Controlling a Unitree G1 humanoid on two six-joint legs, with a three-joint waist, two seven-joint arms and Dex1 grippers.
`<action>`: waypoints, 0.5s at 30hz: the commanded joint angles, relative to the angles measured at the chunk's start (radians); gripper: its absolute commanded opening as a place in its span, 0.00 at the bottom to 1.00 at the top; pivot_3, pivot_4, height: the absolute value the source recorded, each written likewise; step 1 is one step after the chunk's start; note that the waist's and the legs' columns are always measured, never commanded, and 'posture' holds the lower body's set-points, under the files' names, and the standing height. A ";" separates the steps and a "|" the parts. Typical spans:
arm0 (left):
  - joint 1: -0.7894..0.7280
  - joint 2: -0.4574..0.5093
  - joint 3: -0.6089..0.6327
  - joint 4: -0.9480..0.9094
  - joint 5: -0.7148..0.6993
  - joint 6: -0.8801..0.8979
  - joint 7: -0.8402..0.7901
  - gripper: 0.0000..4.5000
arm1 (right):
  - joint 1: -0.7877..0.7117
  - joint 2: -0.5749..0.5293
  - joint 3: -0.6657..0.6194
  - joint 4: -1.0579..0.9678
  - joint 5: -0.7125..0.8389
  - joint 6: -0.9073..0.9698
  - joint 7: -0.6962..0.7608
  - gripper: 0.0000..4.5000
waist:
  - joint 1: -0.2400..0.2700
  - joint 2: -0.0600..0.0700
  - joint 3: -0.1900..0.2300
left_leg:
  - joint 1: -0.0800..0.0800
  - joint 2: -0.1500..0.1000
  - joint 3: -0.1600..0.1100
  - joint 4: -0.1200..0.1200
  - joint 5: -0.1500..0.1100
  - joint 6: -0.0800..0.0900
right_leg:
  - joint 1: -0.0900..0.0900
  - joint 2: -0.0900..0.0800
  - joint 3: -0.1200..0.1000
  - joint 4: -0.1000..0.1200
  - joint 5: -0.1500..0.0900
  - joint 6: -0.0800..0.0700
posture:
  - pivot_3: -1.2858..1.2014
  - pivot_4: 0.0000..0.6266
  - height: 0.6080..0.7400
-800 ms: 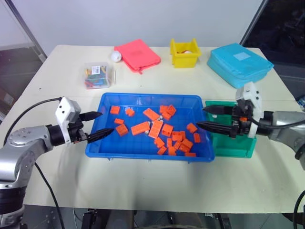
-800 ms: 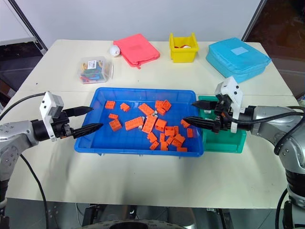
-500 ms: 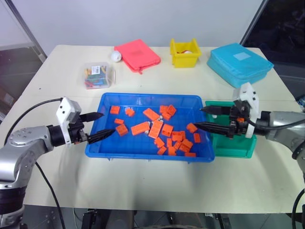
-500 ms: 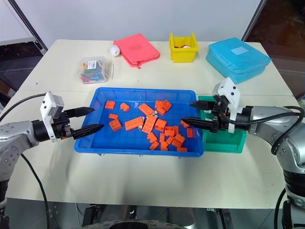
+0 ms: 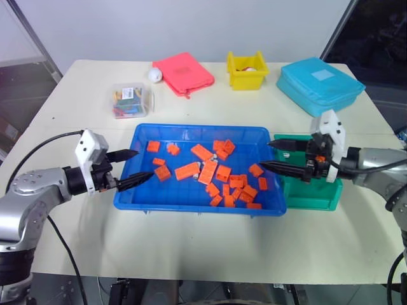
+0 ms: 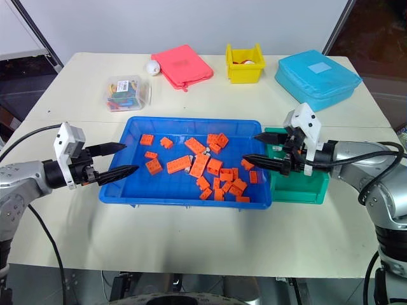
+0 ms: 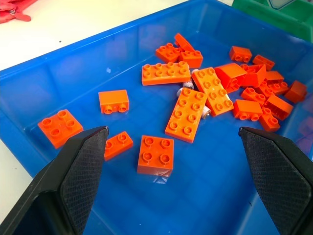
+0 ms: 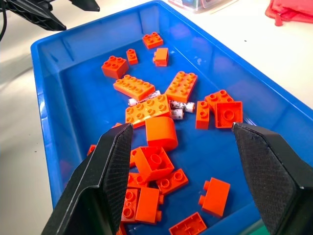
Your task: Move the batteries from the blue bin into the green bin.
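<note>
silvery batteries (image 8: 178, 106) lie half-buried among orange bricks (image 8: 142, 87) mid blue bin (image 5: 191, 197), ahead of both grippers. left gripper (image 5: 132, 168) and right gripper (image 5: 275, 157) hang empty, jaws spread. likely light, stiff, smooth and prone to roll; pinch across the barrel's middle. green bin (image 5: 315, 197) sits beneath the right gripper.

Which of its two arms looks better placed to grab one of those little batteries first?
Probably the right: its open tool already reaches over the blue bin beside the green bin. The batteries lie mid-tray.
</note>
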 commanded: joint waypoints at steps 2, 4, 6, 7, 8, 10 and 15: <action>-0.008 0.015 0.023 -0.026 -0.009 -0.014 0.000 0.99 | -0.004 -0.002 -0.013 -0.001 -0.008 -0.027 0.013 0.74 | 0.000 0.000 0.000 | 0.000 0.000 0.000 0.000 0.000 0.000 | 0.000 0.000 0.000 0.000 0.000 0.000 | 0.52 0.24 1.00; -0.008 0.014 0.023 -0.026 -0.008 -0.014 0.000 0.99 | -0.004 -0.002 -0.012 0.002 -0.011 -0.030 0.016 0.74 | 0.000 0.000 0.000 | 0.000 0.000 0.000 0.000 0.000 0.000 | 0.000 0.000 0.000 0.000 0.000 0.000 | 0.52 0.24 1.00; -0.006 0.014 0.025 -0.029 -0.010 -0.013 0.002 0.99 | -0.005 -0.004 -0.013 0.003 -0.011 -0.031 0.021 0.74 | 0.000 0.000 0.000 | 0.000 0.000 0.000 0.000 0.000 0.000 | 0.000 0.000 0.000 0.000 0.000 0.000 | 0.52 0.24 1.00; -0.006 0.014 0.025 -0.028 -0.009 -0.014 0.002 0.99 | -0.010 -0.004 -0.011 0.002 -0.011 -0.032 0.023 0.74 | 0.000 0.000 0.000 | 0.000 0.000 0.000 0.000 0.000 0.000 | 0.000 0.000 0.000 0.000 0.000 0.000 | 0.52 0.24 1.00; -0.006 0.014 0.026 -0.027 -0.009 -0.014 0.002 0.99 | -0.015 -0.005 -0.008 0.001 -0.010 -0.032 0.025 0.74 | 0.000 0.000 0.000 | 0.000 0.000 0.000 0.000 0.000 0.000 | 0.000 0.000 0.000 0.000 0.000 0.000 | 0.52 0.24 1.00; -0.007 0.013 0.028 -0.027 -0.008 -0.014 0.007 0.99 | -0.031 -0.004 -0.003 0.001 -0.008 -0.031 0.029 0.74 | 0.000 0.000 0.000 | 0.000 0.000 0.000 0.000 0.000 0.000 | 0.000 0.000 0.000 0.000 0.000 0.000 | 0.52 0.24 1.00; -0.010 0.008 0.041 -0.030 -0.016 -0.006 0.028 0.99 | -0.058 0.009 0.022 0.028 -0.025 -0.044 0.031 0.74 | 0.000 0.000 0.000 | 0.000 0.000 0.000 0.000 0.000 0.000 | 0.000 0.000 0.000 0.000 0.000 0.000 | 0.52 0.24 1.00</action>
